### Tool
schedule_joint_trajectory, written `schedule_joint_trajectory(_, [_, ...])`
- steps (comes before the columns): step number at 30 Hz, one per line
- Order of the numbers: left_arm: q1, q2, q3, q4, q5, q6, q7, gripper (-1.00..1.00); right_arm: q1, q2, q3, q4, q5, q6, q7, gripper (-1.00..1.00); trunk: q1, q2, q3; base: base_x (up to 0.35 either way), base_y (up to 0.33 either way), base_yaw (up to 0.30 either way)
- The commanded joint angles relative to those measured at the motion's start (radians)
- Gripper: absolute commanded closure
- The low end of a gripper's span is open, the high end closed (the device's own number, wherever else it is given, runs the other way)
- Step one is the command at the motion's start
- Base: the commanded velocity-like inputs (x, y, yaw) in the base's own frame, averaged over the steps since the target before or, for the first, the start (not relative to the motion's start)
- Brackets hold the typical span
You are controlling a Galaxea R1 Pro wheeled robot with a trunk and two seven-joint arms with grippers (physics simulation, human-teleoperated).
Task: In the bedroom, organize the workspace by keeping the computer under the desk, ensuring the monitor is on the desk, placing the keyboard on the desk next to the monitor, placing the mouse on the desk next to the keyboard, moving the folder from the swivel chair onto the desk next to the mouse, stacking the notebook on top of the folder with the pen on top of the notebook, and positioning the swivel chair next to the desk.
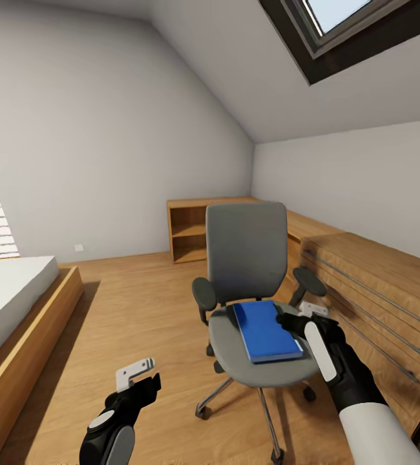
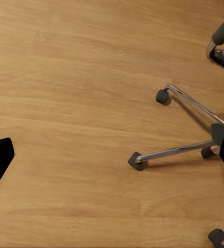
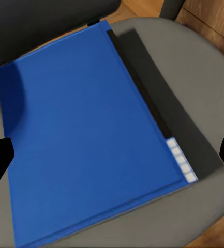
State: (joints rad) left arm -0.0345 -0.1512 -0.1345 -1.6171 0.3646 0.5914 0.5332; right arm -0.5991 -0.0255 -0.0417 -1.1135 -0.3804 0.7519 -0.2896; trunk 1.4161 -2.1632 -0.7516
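Right pincer (image 1: 300,316) hovers wide open, holding nothing, over the folder's (image 1: 263,330) right edge.
Swivel chair (image 1: 247,258) stands on the wooden floor (image 1: 139,303) beside a low wood cabinet (image 1: 378,284); the blue folder lies flat on its seat, and the left pincer (image 1: 137,378) hangs open and empty above bare floor.

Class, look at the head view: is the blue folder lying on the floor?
No, the folder lies flat on the seat of the swivel chair.
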Motion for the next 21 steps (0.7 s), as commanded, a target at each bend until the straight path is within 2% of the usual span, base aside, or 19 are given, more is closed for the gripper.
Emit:
schedule_joint_trajectory(1, [-0.001,0.0,0.005,-0.001,0.011,0.002,0.01,-1.0,-0.001,-0.001,0.0,0.001,-0.01,-0.001,-0.001,-1.0,0.004,-0.008,-0.004,0.0,0.0,0.0])
schedule_joint_trajectory(3, [-0.001,0.001,0.026,-0.001,0.012,0.002,0.009,-1.0,-0.001,-0.002,0.0,0.008,-0.007,-0.008,0.027,-1.0,0.008,-0.015,-0.007,0.0,0.0,0.0])
schedule_joint_trajectory(7, [-0.001,0.001,0.043,-0.001,0.012,0.002,0.009,-1.0,-0.001,-0.003,-0.001,0.019,-0.004,-0.013,0.065,-1.0,0.008,-0.015,-0.007,0.0,0.0,0.0])
schedule_joint_trajectory(13, [-0.001,0.001,0.052,-0.001,0.013,0.001,0.008,-1.0,-0.001,-0.015,-0.001,0.028,-0.003,-0.035,0.09,-1.0,0.008,-0.015,-0.007,0.0,0.0,0.0])
schedule_joint_trajectory(21, [-0.001,0.001,0.054,-0.001,0.012,0.0,0.008,-1.0,-0.001,-0.03,0.002,0.076,-0.003,-0.105,0.11,-1.0,0.008,-0.015,-0.007,0.0,0.0,0.0])
